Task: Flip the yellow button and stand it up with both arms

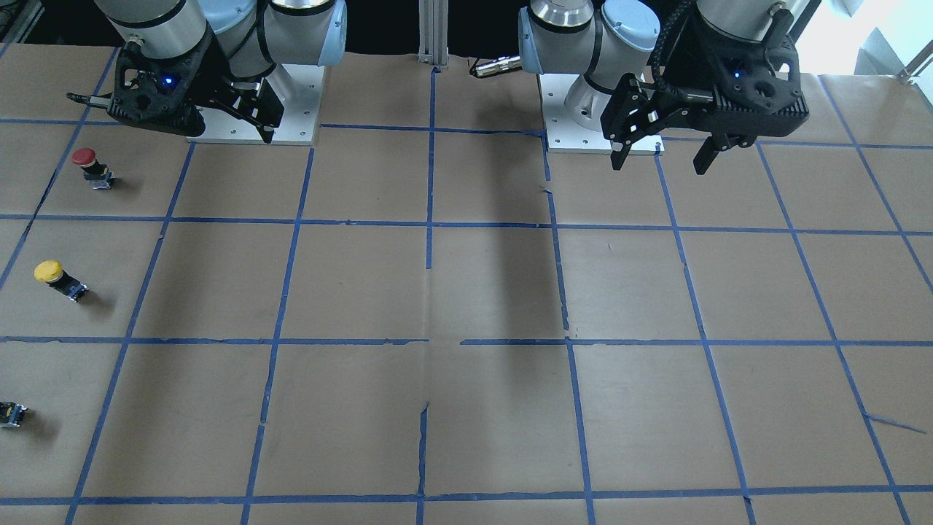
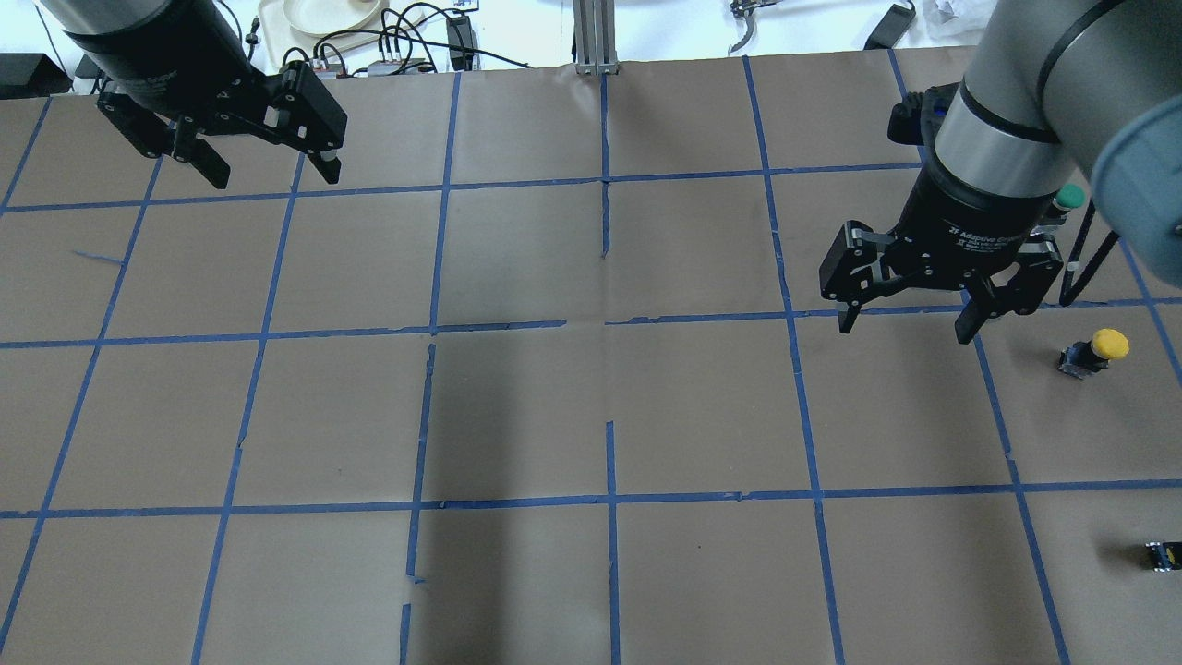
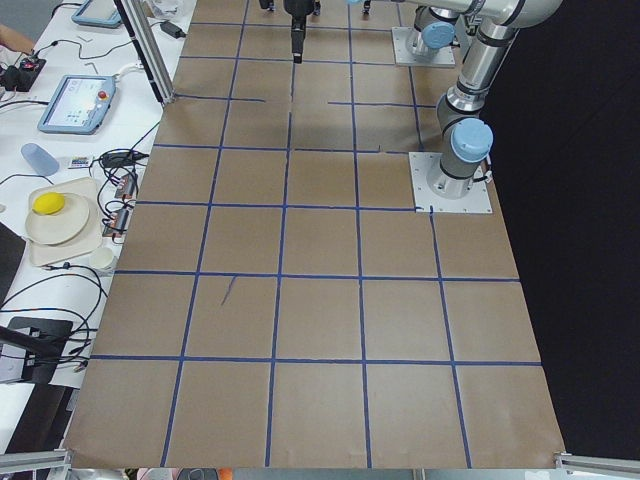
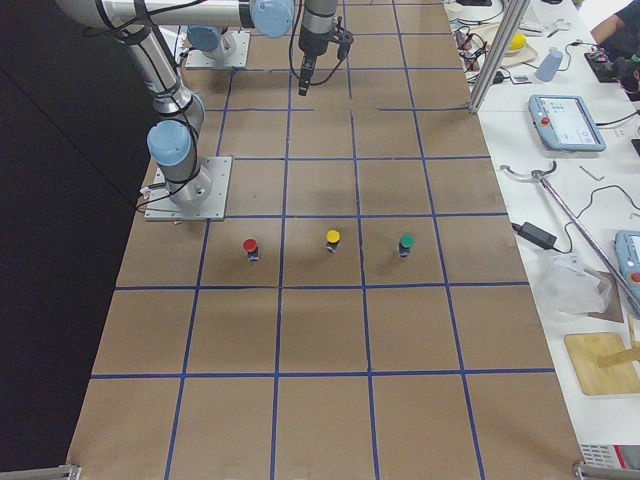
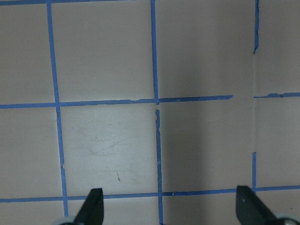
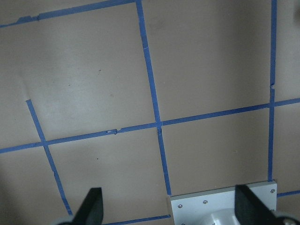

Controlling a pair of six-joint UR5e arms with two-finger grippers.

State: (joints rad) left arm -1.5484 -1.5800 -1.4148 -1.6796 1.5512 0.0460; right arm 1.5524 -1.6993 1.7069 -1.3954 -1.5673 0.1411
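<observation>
A: Status, view by view?
B: Front-facing: the yellow button [image 1: 58, 278] is seen at 9 o'clock of the frame, on the desk [image 1: 466, 292], cap up as far as can be told. The red button [image 1: 91, 166] is set at 1 o'clock of it, apart. The left hand [image 1: 660, 166] is held released at 2 o'clock, nothing gripped. The right hand [image 1: 171, 117] is held at 10 o'clock.
A: Overhead?
B: Both are confirmed released, fingers spread. The left hand [image 2: 277, 177] is placed at 10 o'clock. The yellow button [image 2: 1094, 351] is found at 3 o'clock of the right hand [image 2: 905, 330], near, untouched.
A: Sides?
B: Exterior left: the left arm [image 3: 468, 140] is made out at 2 o'clock; hand state cannot be told there. Exterior right: three buttons are lined up upright, the red one at 9 o'clock of the yellow button [image 4: 332, 240], the green button [image 4: 405, 244] at 3 o'clock.
A: Wrists?
B: Left wrist: fingertips [image 5: 93, 208] are seen wide apart at 7 and 5 o'clock, taped desk paper between. Right wrist: same spread is shown; a base plate [image 6: 220, 208] is caught at 5 o'clock.
</observation>
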